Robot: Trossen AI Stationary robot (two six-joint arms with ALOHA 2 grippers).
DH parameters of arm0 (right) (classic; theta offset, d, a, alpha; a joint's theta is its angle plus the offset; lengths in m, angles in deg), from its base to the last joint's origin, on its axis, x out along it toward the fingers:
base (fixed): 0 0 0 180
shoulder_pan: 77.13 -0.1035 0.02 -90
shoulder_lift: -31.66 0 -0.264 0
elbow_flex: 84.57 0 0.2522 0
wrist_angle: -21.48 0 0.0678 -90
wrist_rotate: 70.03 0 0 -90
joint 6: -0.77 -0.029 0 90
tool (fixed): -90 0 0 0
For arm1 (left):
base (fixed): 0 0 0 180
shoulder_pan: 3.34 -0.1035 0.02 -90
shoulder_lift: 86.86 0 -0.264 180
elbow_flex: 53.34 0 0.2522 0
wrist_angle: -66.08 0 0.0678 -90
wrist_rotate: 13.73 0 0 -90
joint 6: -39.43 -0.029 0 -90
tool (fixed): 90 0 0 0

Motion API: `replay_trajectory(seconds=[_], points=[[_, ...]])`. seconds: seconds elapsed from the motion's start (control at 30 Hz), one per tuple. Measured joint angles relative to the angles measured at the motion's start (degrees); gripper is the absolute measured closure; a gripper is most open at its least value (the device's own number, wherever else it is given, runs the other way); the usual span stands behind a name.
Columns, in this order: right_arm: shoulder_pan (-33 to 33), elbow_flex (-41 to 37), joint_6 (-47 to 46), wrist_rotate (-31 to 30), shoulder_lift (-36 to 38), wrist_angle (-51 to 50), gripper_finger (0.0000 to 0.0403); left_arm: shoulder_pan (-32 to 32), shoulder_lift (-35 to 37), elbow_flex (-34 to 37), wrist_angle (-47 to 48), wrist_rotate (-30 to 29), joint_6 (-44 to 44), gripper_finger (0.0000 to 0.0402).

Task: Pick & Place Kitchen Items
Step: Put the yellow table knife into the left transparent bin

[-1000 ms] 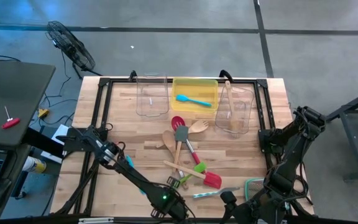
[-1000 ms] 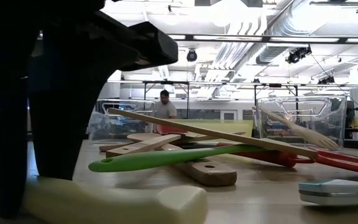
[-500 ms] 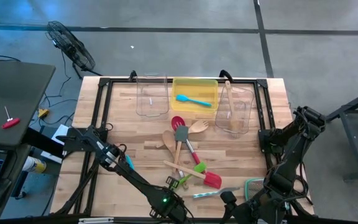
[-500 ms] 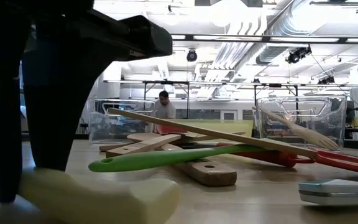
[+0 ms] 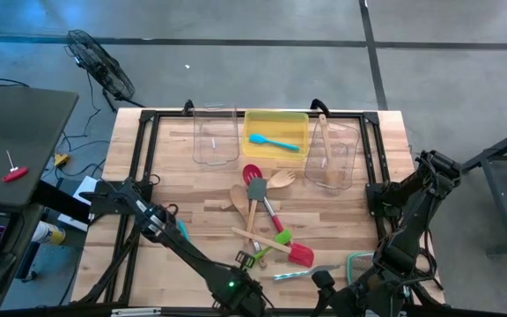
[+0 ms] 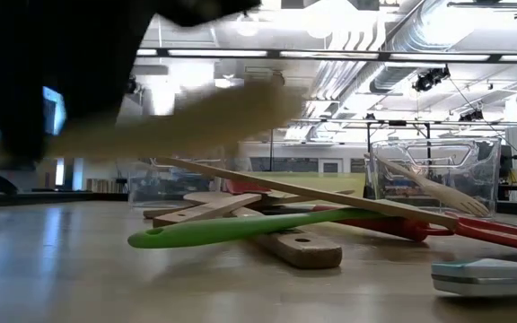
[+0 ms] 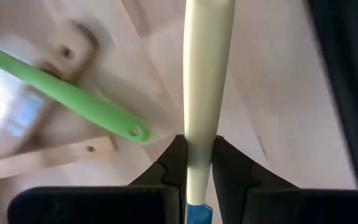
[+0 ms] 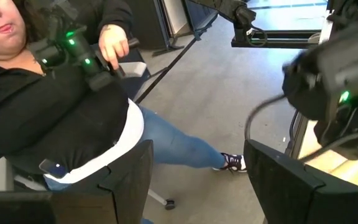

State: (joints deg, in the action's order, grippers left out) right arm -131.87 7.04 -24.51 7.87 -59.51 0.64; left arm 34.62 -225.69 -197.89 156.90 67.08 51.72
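A: Status?

B: Lift step. Left gripper point(image 7: 196, 163) is clamped on a cream-handled utensil point(image 7: 205, 74), fingers point(image 7: 174, 163) pinching the handle near its blue end. It sits at 6 o'clock on the table point(image 5: 174, 189), near edge.

A: Off the wood?

B: Yes. In the low view the utensil point(image 6: 187, 121) hangs blurred above the pile. A second ago it lay flat on the table in front of that camera, gripper standing over it; half a second ago it was just starting to shift.

A: Pile?

B: Unchanged. Green spatula point(image 6: 240, 229) and wooden pieces at table centre. Blue spatula point(image 5: 274, 142) in the yellow bin point(image 5: 275, 118) at 12 o'clock, wooden spoon point(image 5: 325, 141) in the clear bin point(image 5: 334, 172) at 1.

A: Next?

B: Carry toward the far bins, clearing the pile (handle is long, watch for swing), then release over a bin.

A: Right arm?

B: Right gripper point(image 8: 191, 180) parked at 5 o'clock off the table edge, jaws apart, empty, facing a seated person point(image 8: 48, 93).
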Motion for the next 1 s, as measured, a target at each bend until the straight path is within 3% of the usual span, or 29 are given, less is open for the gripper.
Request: replay_trajectory(seconds=[0.13, 0.3, 0.53, 1.0], points=[[0.0, 0.0, 0.09, 0.0, 0.0, 0.0, 0.016, -0.02, 0.04, -4.24, 3.0, -2.5, 0.0, 0.0358], [0.0, -0.01, 1.86, 0.04, 0.0, 0.03, 0.016, -0.14, 1.77, -4.13, 7.61, -5.49, 1.43, 0.0358], [0.0, 0.0, 8.26, 0.01, 0.0, -0.01, 0.016, -1.35, 5.26, -4.1, 10.11, -4.71, 3.96, 0.0358], [0.04, -0.02, 20.25, -1.03, 0.0, 0.05, 0.016, -11.71, 16.89, -4.1, 12.97, -8.36, -3.17, 0.0358]])
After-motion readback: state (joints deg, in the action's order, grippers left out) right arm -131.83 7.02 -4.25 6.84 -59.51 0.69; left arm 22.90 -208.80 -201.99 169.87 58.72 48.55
